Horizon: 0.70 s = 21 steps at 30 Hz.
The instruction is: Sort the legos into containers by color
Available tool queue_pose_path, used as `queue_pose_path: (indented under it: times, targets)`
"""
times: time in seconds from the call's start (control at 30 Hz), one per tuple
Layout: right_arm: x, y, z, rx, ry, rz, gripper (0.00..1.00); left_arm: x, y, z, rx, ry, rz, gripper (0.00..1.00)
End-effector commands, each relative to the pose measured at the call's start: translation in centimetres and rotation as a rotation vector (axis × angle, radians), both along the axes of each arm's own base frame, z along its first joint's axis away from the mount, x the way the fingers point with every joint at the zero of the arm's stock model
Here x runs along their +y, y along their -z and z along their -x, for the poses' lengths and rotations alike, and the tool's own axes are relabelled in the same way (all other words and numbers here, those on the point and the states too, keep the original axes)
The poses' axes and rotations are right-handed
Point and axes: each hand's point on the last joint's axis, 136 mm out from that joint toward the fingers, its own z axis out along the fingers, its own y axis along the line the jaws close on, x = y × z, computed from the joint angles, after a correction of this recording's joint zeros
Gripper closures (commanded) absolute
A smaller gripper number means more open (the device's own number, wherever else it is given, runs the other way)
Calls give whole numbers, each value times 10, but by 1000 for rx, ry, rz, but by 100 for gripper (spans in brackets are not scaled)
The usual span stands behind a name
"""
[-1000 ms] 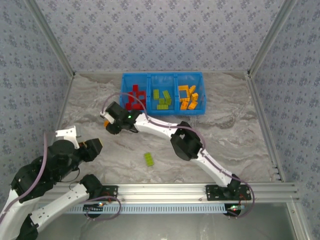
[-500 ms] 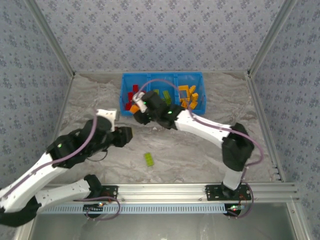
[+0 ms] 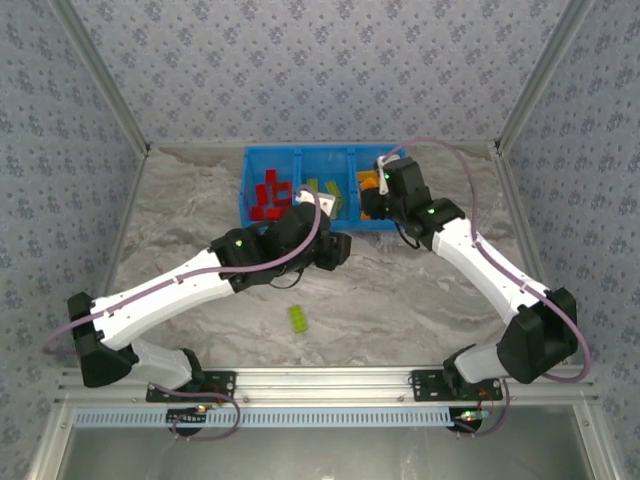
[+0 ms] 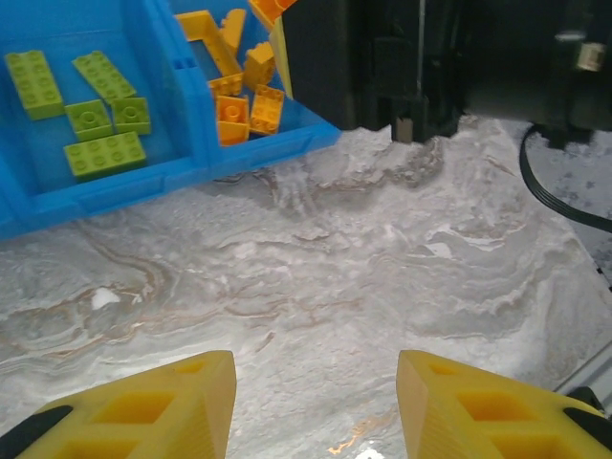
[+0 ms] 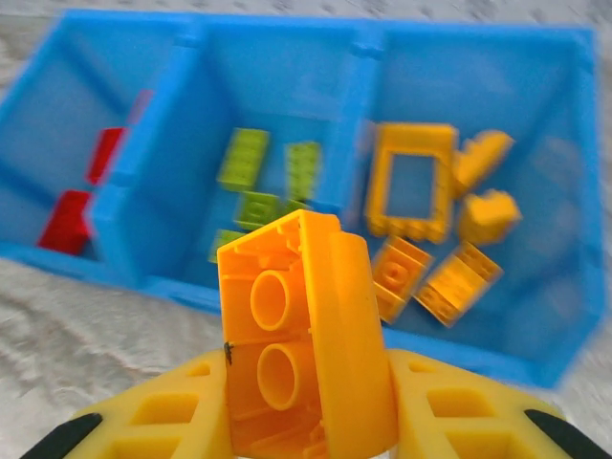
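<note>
right hand [image 5: 306, 413]: clenched on orange brick [image 5: 302, 325], over blue tray's [image 3: 325, 150] right compartment | left hand [image 4: 316, 406]: released, empty, over worktop [image 3: 420, 290] beside tray's near side | 1 lime brick [image 3: 298, 317]: on worktop, toward near edge, mid-width

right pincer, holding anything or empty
Holding: the right pincer is shut on an orange plastic lego brick, wedged between its yellow fingers.

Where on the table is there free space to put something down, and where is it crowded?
Free: the table left of the tray, above the left arm; and the middle front, between the green brick and the right arm. Crowded: the strip before the tray, where the left gripper is, and the orange compartment, under the right gripper holding an orange brick.
</note>
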Motion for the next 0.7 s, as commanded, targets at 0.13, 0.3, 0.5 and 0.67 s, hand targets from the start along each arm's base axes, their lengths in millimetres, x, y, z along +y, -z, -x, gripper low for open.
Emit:
queue_pose_path:
  times: [0.13,0.3,0.5,0.67]
  targets:
    - [-48,55,-5,193,217,60,64,-21,-13,6,-45,30,28,52]
    - [-49,72,-24,234,245,83,64,-36,-30,0,-114,12,13,52]
    - [-51,102,-47,322,320,80,63,-55,-26,-8,-135,-10,-56,51]
    - [-48,123,-63,385,347,86,61,-63,-25,-9,-131,-1,-56,51]
